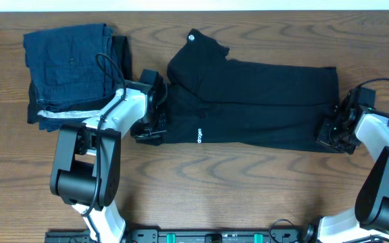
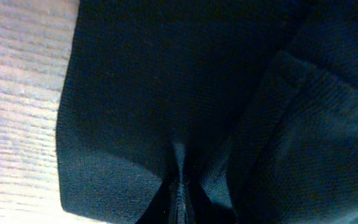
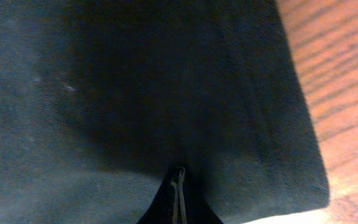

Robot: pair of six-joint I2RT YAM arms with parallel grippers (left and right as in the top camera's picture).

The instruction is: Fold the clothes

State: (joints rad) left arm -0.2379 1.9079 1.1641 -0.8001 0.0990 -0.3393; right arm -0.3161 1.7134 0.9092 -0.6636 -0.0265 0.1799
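The black T-shirt (image 1: 255, 101) lies across the middle of the table as a long band, with a sleeve bunched at its upper left and a small white logo near its front edge. My left gripper (image 1: 159, 116) is at the shirt's left end. In the left wrist view the left gripper (image 2: 180, 200) is shut, with a ridge of the black shirt fabric (image 2: 166, 93) pinched between its jaws. My right gripper (image 1: 334, 127) is at the shirt's right end. In the right wrist view the right gripper (image 3: 179, 186) is shut on the shirt's fabric (image 3: 135, 93) near its edge.
A stack of dark blue folded garments (image 1: 69, 64) with a white-striped edge lies at the back left, just left of my left arm. The wooden table (image 1: 248, 189) shows bare in front of the shirt.
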